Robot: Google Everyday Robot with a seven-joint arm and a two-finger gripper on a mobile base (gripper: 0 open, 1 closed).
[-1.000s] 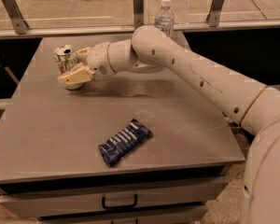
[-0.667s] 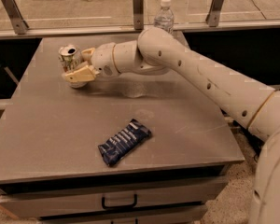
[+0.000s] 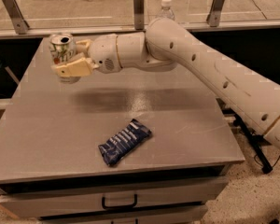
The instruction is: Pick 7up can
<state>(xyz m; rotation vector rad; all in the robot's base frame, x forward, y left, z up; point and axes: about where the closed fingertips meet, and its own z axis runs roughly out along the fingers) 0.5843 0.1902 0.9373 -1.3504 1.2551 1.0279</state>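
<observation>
The 7up can (image 3: 61, 47), white and green with a silver top, stands upright between my gripper's two cream fingers at the far left of the grey table (image 3: 46, 139). My gripper (image 3: 68, 57) is shut on the can and holds it a little above the table top. One finger (image 3: 73, 68) lies in front of the can's lower part and hides it. The arm reaches in from the right, and its shadow falls on the table below.
A dark blue snack packet (image 3: 124, 141) lies near the table's front middle. A clear water bottle (image 3: 165, 8) stands at the back edge behind the arm. A glass rail with metal posts (image 3: 138, 6) runs behind the table. A drawer with a handle (image 3: 119, 203) sits below the front edge.
My gripper has closed around the can and lifted it off the table, and the arm has risen with it. The snack packet and the bottle have not moved.
</observation>
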